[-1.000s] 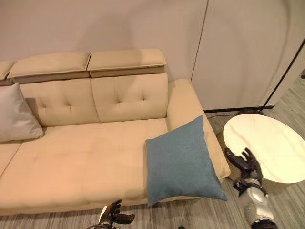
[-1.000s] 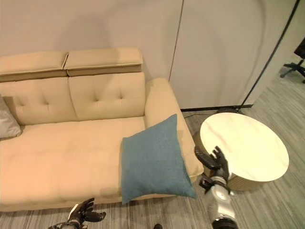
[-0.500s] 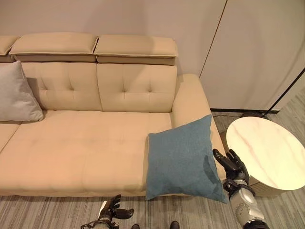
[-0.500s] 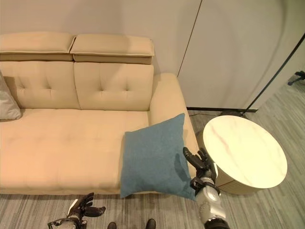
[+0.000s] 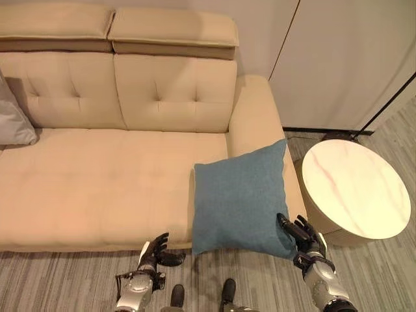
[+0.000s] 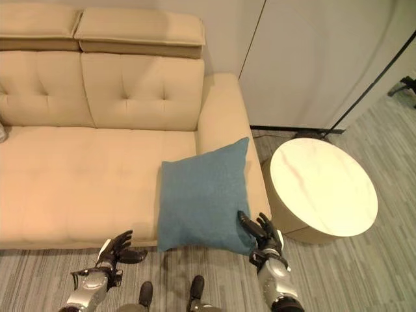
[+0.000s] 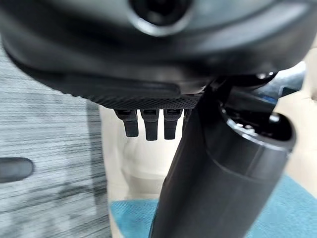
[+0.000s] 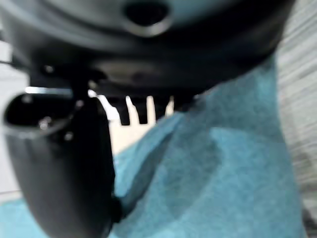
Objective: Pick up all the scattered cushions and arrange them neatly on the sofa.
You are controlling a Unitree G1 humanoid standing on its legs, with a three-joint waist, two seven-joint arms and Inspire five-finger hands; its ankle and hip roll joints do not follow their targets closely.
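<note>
A blue cushion (image 5: 237, 198) lies on the right end of the beige sofa (image 5: 97, 175), hanging over the seat's front edge beside the armrest. My right hand (image 5: 300, 237) reaches its lower right corner with straight fingers, open and touching the fabric; the right wrist view shows the blue cushion (image 8: 223, 173) right under the hand. My left hand (image 5: 155, 253) hovers low in front of the sofa base, left of the cushion, open and holding nothing. A grey cushion (image 5: 10, 120) leans against the backrest at the far left.
A round white marble-topped side table (image 5: 354, 188) stands right of the sofa armrest, close to my right arm. Grey striped carpet (image 5: 58, 279) runs along the sofa's front. A pale wall and panels rise behind.
The camera has tilted down and moved closer. My right hand has moved left from beside the round table to the blue cushion's lower right corner. The left hand stays low before the sofa.
</note>
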